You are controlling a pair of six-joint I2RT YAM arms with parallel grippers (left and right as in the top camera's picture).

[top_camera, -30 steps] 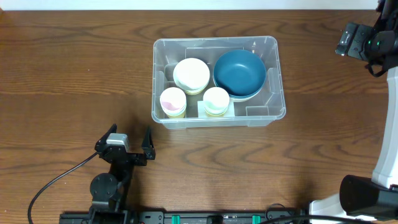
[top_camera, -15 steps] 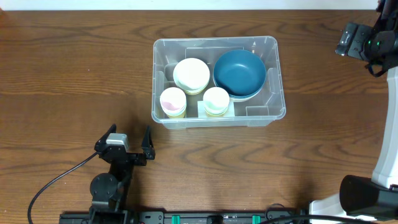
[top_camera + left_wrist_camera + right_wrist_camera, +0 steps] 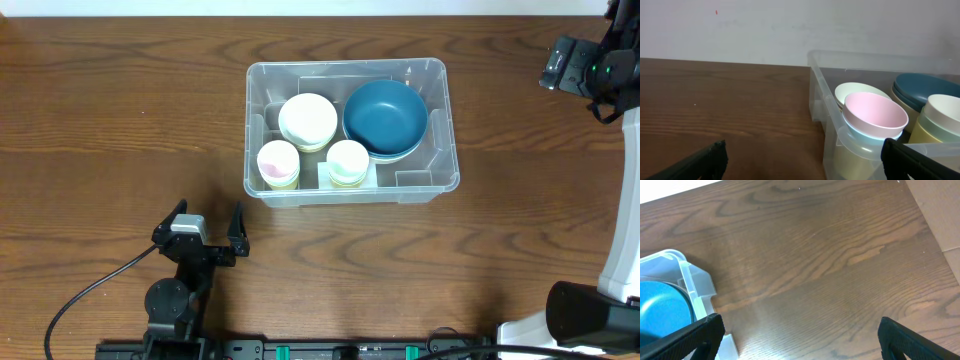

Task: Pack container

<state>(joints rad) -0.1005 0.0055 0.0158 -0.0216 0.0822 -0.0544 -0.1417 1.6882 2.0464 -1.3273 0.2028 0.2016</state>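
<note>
The container (image 3: 451,140), a clear plastic bin, stands mid-table. Inside are a blue bowl (image 3: 385,118), a stack of cream bowls (image 3: 307,120), a pink-lined cup (image 3: 278,163) and a pale cup (image 3: 348,162). My left gripper (image 3: 209,210) hovers near the front edge, below-left of the bin, open and empty. In the left wrist view the gripper (image 3: 802,150) faces the container's near corner (image 3: 817,100) with the pink cup (image 3: 875,112) behind the wall. My right gripper (image 3: 800,327) hangs open and high over bare wood to the right of the container's corner (image 3: 690,280).
A black cable (image 3: 90,290) runs from the left gripper down-left to the front edge. The right arm (image 3: 590,70) reaches in from the far right, its base (image 3: 590,315) at the front right. The table's right edge (image 3: 932,227) shows in the right wrist view.
</note>
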